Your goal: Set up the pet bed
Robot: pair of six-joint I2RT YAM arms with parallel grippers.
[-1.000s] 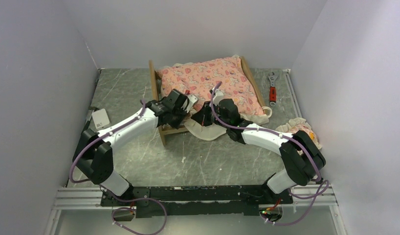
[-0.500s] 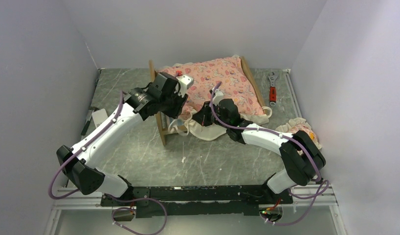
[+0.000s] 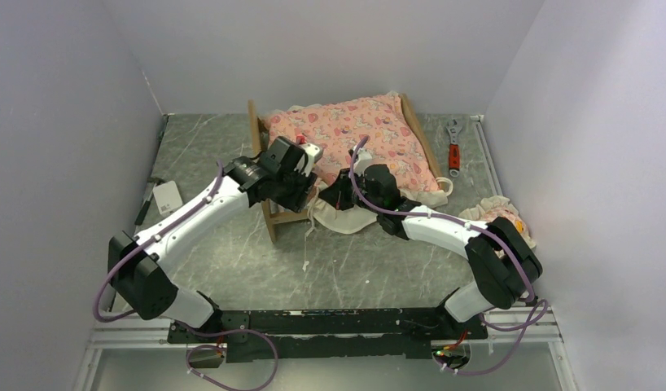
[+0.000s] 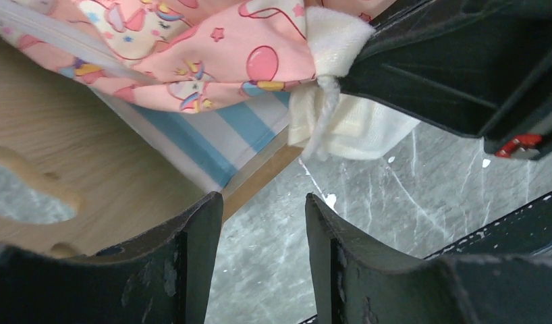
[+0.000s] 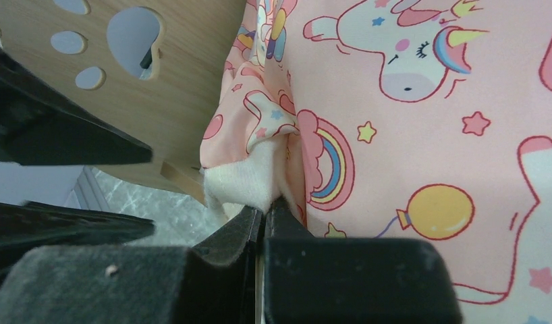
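My left hand (image 4: pixel 263 209) has just let go and now stands open, nothing between its fingers, hovering by the near end of the pet bed (image 3: pixel 256 142), which sits at the far middle of the surface (image 3: pixel 232 252). My right hand (image 5: pixel 264 219) stays clamped on the mattress (image 3: pixel 362 134) at its ruffled corner, so seating that corner looks like the remaining job.

Left gripper (image 4: pixel 263 202) has spread apart, seemingly holding nothing
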